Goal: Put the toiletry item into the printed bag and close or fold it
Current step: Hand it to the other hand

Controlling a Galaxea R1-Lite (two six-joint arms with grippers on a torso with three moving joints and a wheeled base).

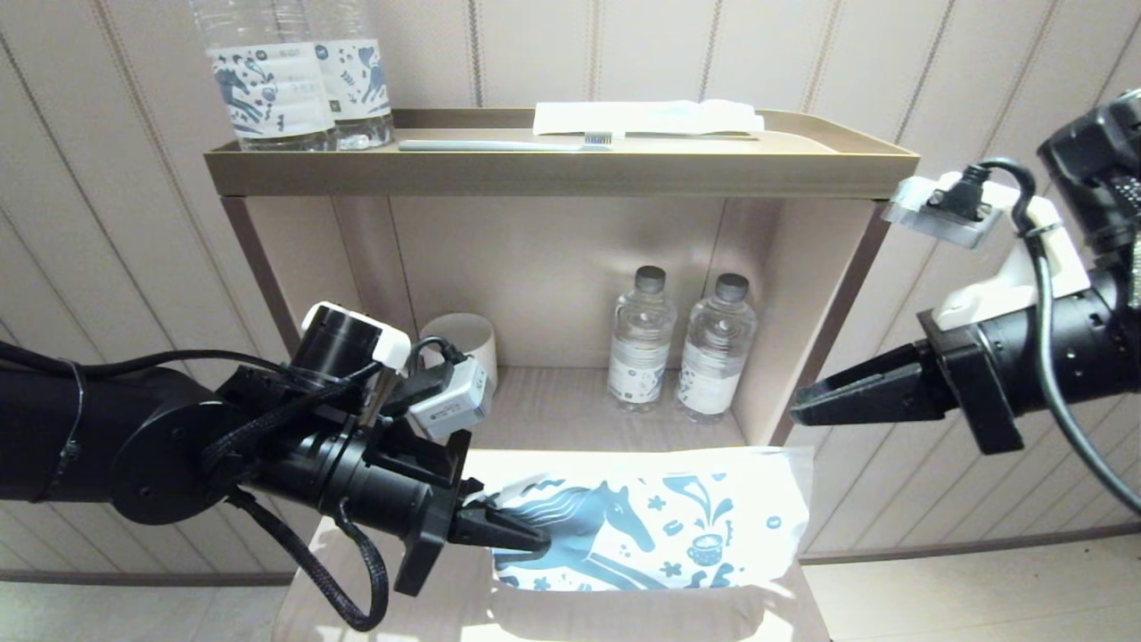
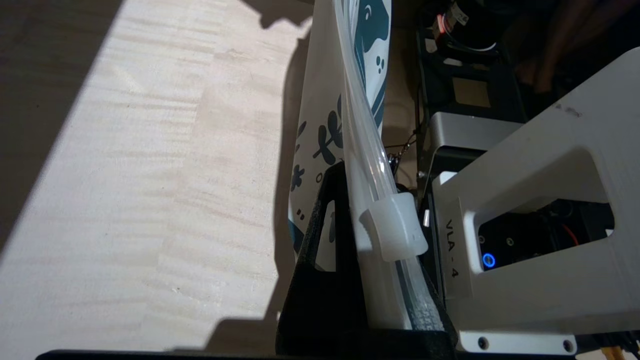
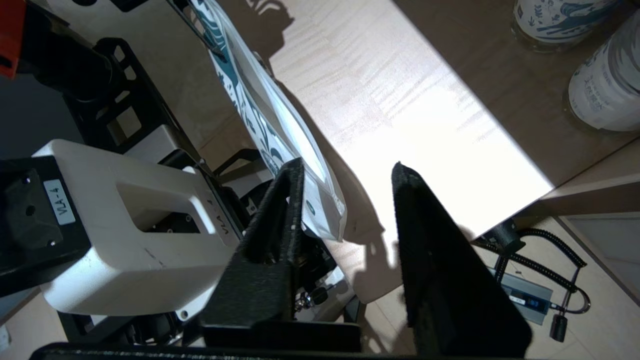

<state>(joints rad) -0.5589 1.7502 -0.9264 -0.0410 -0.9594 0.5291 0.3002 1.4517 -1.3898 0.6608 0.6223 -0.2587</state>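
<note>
Our left gripper (image 1: 513, 533) is pinched shut on the left end of the flat white plastic zip pouch printed with a blue horse and small blue doodles (image 1: 660, 526), holding the printed bag upright on edge above the pale wooden lower shelf (image 1: 553, 401). In the left wrist view the clamped edge carries the clear zip track and its white plastic slider (image 2: 395, 225), just beside our black fingers (image 2: 330, 260).

Our right gripper (image 1: 807, 410) hangs near the pouch's upper right corner with its jaws partly apart and nothing between them; in the right wrist view one finger (image 3: 280, 210) lies just beside the bag's corner (image 3: 320, 210), and we cannot tell whether it touches.

We judge the bag light, thin and floppy: it sags between supports and its film looks slick, so a pinch on the stiffer zip strip or a seamed corner should hold better than one on the printed face.

Further out, a long pale toothbrush (image 1: 504, 144) lies on the brown top tray (image 1: 570, 169) by a white folded cloth (image 1: 646, 116) and two clear labelled bottles (image 1: 299, 80). Two smaller bottles (image 1: 682, 348) and a white cup (image 1: 463, 343) stand at the back of the lower shelf.
</note>
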